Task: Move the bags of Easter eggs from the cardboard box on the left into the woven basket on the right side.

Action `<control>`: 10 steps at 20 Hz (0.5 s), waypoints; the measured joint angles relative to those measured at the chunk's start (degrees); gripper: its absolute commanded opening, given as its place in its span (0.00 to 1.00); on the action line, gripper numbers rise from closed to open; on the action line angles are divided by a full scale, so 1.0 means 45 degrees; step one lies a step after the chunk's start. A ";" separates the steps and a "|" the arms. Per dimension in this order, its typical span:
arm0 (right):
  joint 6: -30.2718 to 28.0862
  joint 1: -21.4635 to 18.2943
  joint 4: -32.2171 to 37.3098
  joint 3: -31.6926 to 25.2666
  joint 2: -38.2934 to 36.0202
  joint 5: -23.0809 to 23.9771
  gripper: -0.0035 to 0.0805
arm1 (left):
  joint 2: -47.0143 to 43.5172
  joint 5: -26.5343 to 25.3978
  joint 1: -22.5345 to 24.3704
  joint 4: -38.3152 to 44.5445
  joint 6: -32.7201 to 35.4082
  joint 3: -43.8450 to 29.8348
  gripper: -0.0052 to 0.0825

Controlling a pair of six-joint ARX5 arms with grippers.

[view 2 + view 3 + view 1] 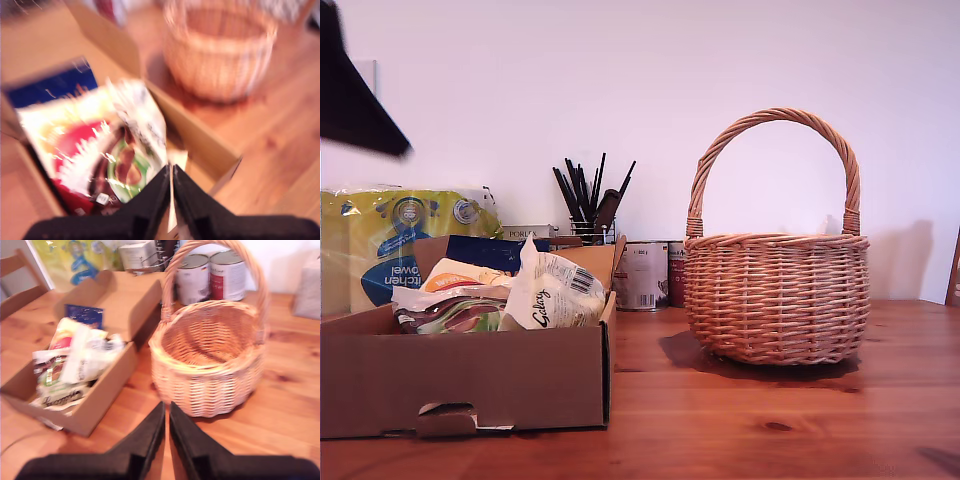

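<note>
My first gripper: jaws pressed together on nothing, hanging above the box's near corner.
My second gripper: jaws also pressed together, over the bare worktop in front of the basket.
Cardboard box: on the exterior view's left.
Bags of Easter eggs: all in the box, directly ahead of my first gripper; that arm seems nearer.
Woven basket: empty, on the exterior view's right.

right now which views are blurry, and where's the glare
First wrist view: heavily smeared, with white glare streaks on the glossy egg bags. Second wrist view: mildly soft, woven basket readable. Exterior view: sharp, except a dark blurred shape at its upper left.
</note>
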 measured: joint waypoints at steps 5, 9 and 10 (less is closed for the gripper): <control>-0.0019 0.0000 0.0000 0.0000 0.0801 -0.0291 0.03 | 0.2142 -0.0010 -0.0015 0.1511 0.1282 0.1914 0.95; -0.0291 0.0000 0.0039 0.0000 0.1321 -0.0287 0.03 | 0.4133 -0.0413 -0.0097 0.3245 0.1462 0.2463 0.93; -0.0321 0.0000 0.0092 0.0000 0.1438 -0.0287 0.03 | 0.4770 -0.0481 -0.0170 0.3706 0.1462 0.2458 0.93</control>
